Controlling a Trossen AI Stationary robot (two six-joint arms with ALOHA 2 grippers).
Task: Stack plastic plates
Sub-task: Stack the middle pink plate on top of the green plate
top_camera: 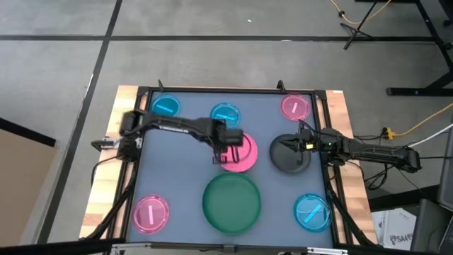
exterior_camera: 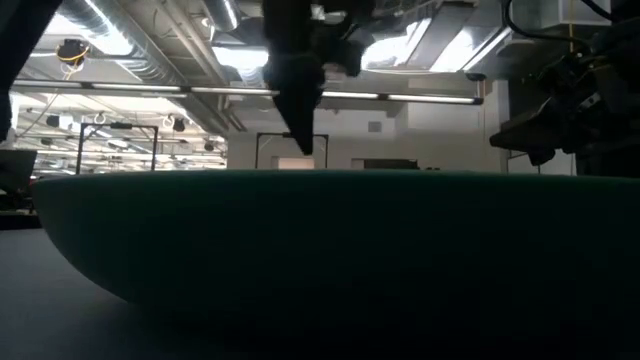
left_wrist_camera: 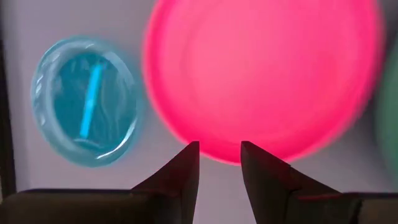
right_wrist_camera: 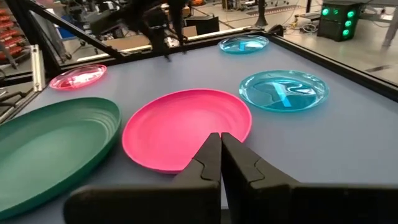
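The medium pink plate (top_camera: 244, 154) lies flat at mid-table, and the large dark green plate (top_camera: 231, 202) rests nearer the near edge. My left gripper (top_camera: 219, 154) points down over the pink plate's left rim (left_wrist_camera: 219, 157), open, with both fingertips above that rim. My right gripper (top_camera: 277, 145) is shut over the left part of the dark grey plate (top_camera: 294, 161), facing the pink plate (right_wrist_camera: 186, 134). The grey plate does not show in the right wrist view. My left gripper comes from above, its open fingers (left_wrist_camera: 186, 163) above the pink plate's left rim, and they do not touch it. My right gripper hovers by the grey plate's left edge, and I cannot tell whether it touches the plate.
Small striped plates ring the table. Blue ones lie at the far left (top_camera: 165, 106), far middle (top_camera: 225, 113) and near right (top_camera: 311, 211). Pink ones lie at the far right (top_camera: 294, 106) and near left (top_camera: 151, 214). A dark frame (top_camera: 233, 90) borders the mat.
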